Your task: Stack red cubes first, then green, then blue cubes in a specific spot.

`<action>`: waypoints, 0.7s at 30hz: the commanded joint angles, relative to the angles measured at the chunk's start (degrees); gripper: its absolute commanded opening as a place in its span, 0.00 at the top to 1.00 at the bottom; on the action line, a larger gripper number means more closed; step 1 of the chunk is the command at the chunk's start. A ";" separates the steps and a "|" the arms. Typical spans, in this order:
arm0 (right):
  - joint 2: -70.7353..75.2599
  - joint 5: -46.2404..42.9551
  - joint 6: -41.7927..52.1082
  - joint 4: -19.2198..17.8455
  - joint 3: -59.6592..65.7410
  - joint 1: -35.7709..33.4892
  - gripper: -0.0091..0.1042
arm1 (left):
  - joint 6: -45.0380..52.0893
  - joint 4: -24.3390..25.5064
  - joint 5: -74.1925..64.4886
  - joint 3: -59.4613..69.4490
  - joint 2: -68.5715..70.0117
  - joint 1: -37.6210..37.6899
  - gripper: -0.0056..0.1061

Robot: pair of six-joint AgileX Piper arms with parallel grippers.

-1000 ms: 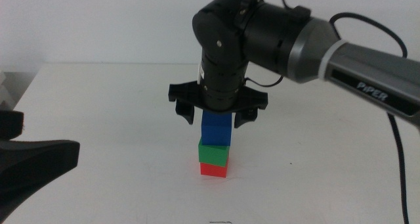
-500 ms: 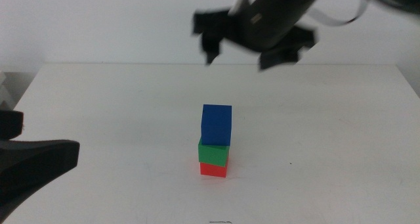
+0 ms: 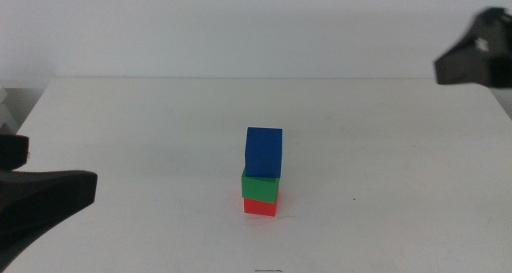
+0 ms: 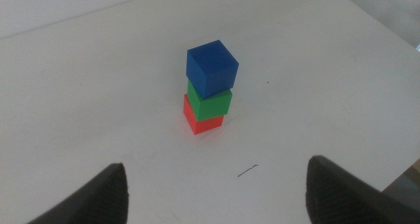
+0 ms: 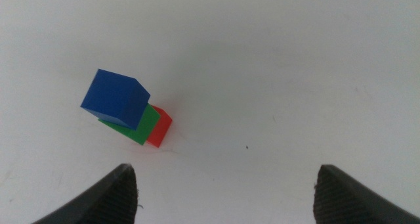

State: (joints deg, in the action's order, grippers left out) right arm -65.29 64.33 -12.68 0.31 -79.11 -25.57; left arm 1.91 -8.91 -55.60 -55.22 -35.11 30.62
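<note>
**A:** Where did the cubes stand at that moment?

**B:** All three were stacked near the middle of the white table: the red cube at the bottom, the green cube on it, and the blue cube on top. The blue one sat a little askew, turned slightly against the green beneath and overhanging one edge.

**A:** And the grippers?

**B:** Neither touched the stack. The right gripper was high up and off toward three o'clock in the middle view, only a dark blur at the frame's edge. Its jaws stood wide apart and empty, with the stack ahead of them toward eleven o'clock in its own camera. The left gripper waited just as high, at about eight o'clock, its jaws also spread with nothing between them; the stack lay straight ahead of them, near twelve.

**A:** Which arm was nearer?

**B:** I judged the left, though both were well apart from the cubes.

**A:** Anything in the way?

**B:** Only a small dark mark on the table between the left jaws and the stack. The order looked complete to me; the skewed blue cube was the sole risk.
</note>
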 commanded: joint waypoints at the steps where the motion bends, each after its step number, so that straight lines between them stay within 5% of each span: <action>1: 5.21 -8.75 6.87 4.10 3.94 3.86 0.23 | -0.12 -0.69 3.67 -1.33 -0.47 -0.09 0.13; 4: 10.46 -13.62 10.32 6.51 9.53 7.52 0.23 | -0.12 -0.69 3.67 -1.33 -0.47 -0.09 0.13; 10: 17.96 -23.41 10.87 5.12 16.64 9.56 0.23 | -0.12 -0.69 3.67 -1.33 -0.47 -0.09 0.13; 21: 19.64 -24.68 9.60 5.08 16.66 9.56 0.23 | -0.12 -0.69 3.67 -1.33 -0.47 -0.09 0.13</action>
State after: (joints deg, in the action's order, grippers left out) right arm -45.78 43.84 -3.31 5.75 -61.26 -16.48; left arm 1.91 -8.91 -55.60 -55.22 -35.11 30.62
